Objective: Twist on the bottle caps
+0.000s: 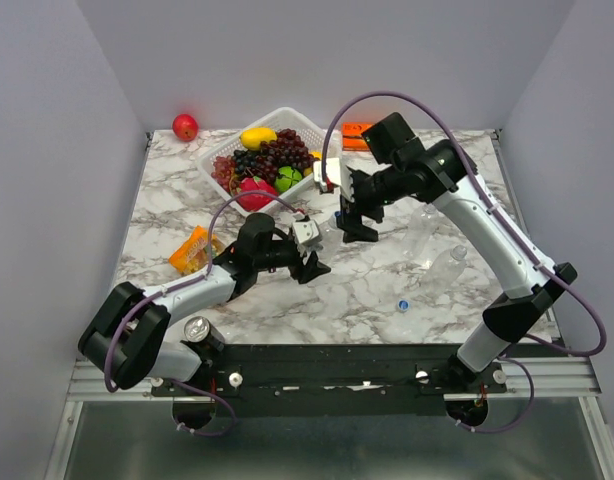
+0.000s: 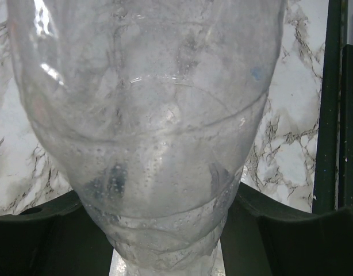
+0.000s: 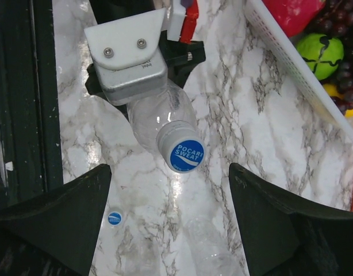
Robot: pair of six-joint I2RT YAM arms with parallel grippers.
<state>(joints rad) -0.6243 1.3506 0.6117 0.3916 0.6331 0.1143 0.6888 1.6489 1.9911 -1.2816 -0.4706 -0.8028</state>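
My left gripper (image 1: 309, 258) (image 2: 165, 230) is shut on the body of a clear ribbed bottle (image 2: 153, 115) (image 3: 159, 115) and holds it tilted up off the marble table. A blue cap (image 3: 182, 150) with white lettering sits on the bottle's neck. My right gripper (image 1: 355, 222) (image 3: 171, 168) is open just over that cap, with a finger on either side and neither touching it. A loose blue cap (image 1: 402, 304) (image 3: 114, 218) lies on the table. Other clear bottles (image 1: 427, 228) (image 1: 449, 265) lie on the right, and one shows under the right gripper (image 3: 214, 253).
A white basket (image 1: 219, 150) (image 3: 280, 52) of fruit stands at the back. A red apple (image 1: 185, 127) lies at the back left, an orange packet (image 1: 192, 250) at the left, and a silver can (image 1: 197, 328) by the left arm's base.
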